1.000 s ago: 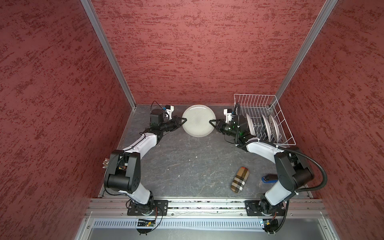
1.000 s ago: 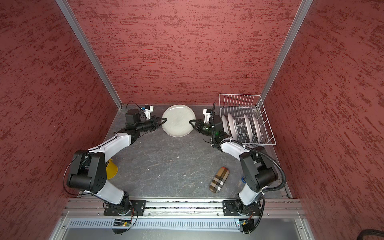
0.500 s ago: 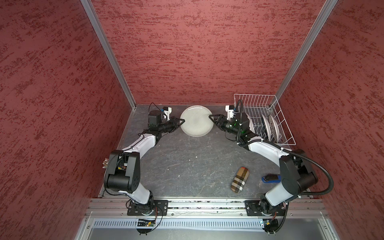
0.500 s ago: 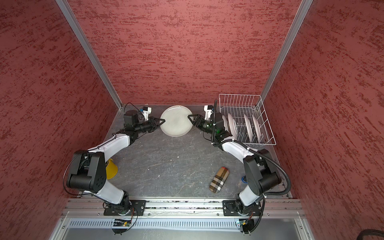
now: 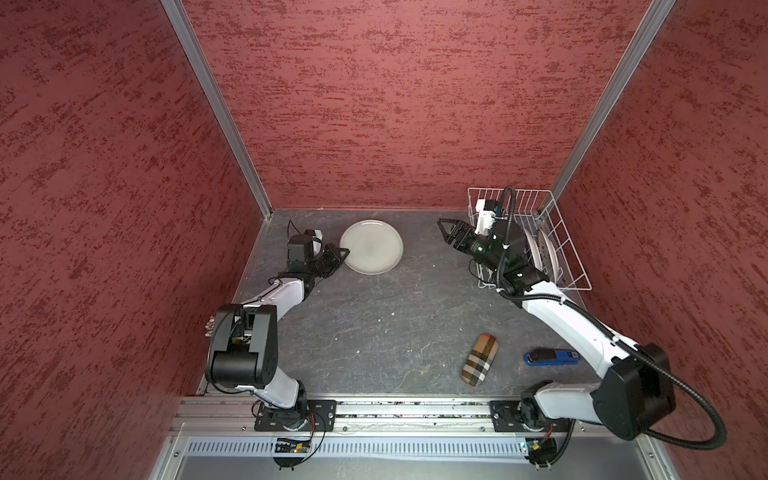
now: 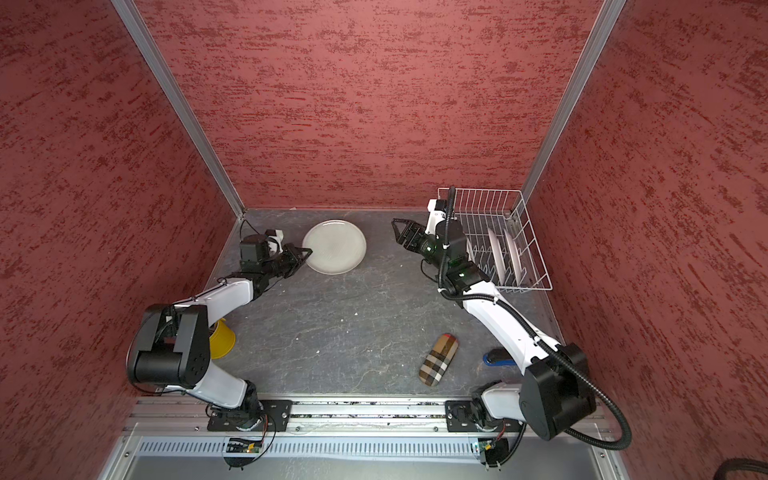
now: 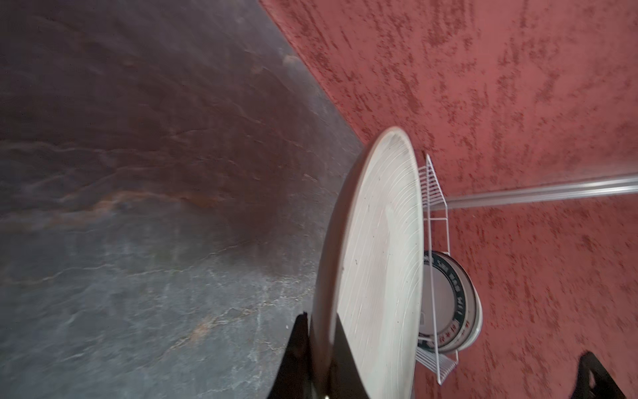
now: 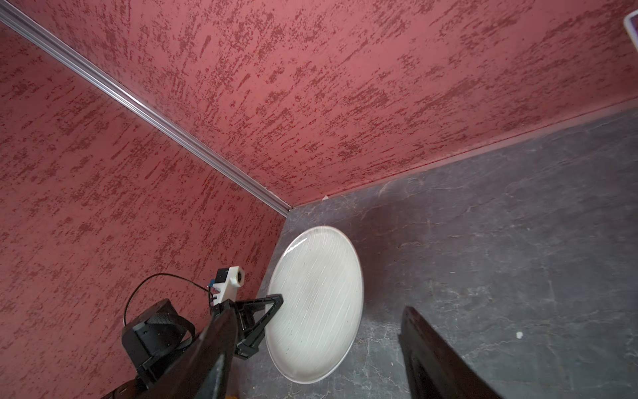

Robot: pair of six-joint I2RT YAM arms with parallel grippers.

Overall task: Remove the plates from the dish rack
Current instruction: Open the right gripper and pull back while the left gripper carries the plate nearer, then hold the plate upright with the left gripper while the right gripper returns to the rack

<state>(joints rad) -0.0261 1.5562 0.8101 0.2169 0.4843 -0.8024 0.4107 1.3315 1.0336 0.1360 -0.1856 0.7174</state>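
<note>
Dark surface (image 5: 374, 324) with the rack (image 6: 534, 253) in its far right corner. The grey plate (image 5: 371, 247) lies roughly level near the back wall, well apart from the rack; it is still held clear above the surface. Other plates (image 6: 505, 253) stand on edge in the rack, one with a dark lettered rim (image 7: 445, 304). The left fingers (image 7: 297, 355) pinch the grey plate's rim. The right fingers (image 8: 435, 355) are spread and empty, between plate and rack, clear of the plate. The step in hand appears to be setting the grey plate down. It should sit flat before the pinch is released, and the left fingers should then draw straight back so the rim is not dragged. The right fingers are best kept spread for the next rim in the rack.
</note>
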